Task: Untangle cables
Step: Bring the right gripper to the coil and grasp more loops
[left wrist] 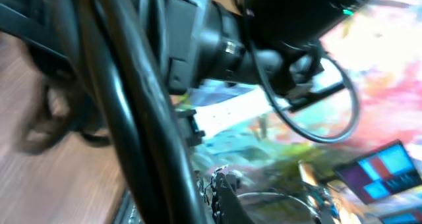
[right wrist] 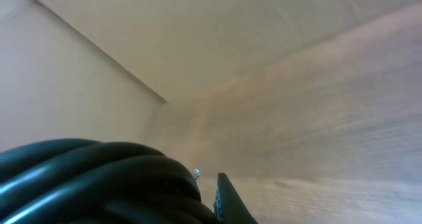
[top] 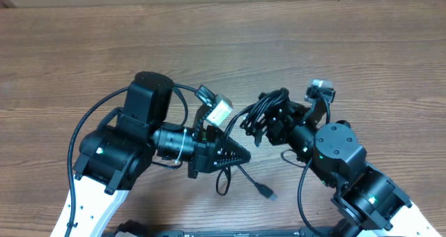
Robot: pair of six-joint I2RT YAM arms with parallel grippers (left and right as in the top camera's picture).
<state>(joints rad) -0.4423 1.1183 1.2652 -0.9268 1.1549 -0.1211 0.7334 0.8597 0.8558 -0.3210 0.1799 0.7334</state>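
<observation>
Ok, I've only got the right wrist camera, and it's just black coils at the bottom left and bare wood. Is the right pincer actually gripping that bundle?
Observer: Yes. Overhead shows the right pincer shut on the coiled cables.
Operator: Where's the left pincer?
Observer: The left pincer sits close beside the coil. It is shut, and one of the cables appears to run through it.
Operator: Any loose ends?
Observer: One plug end hangs in the air, nearer the robot than both pincers.
</observation>
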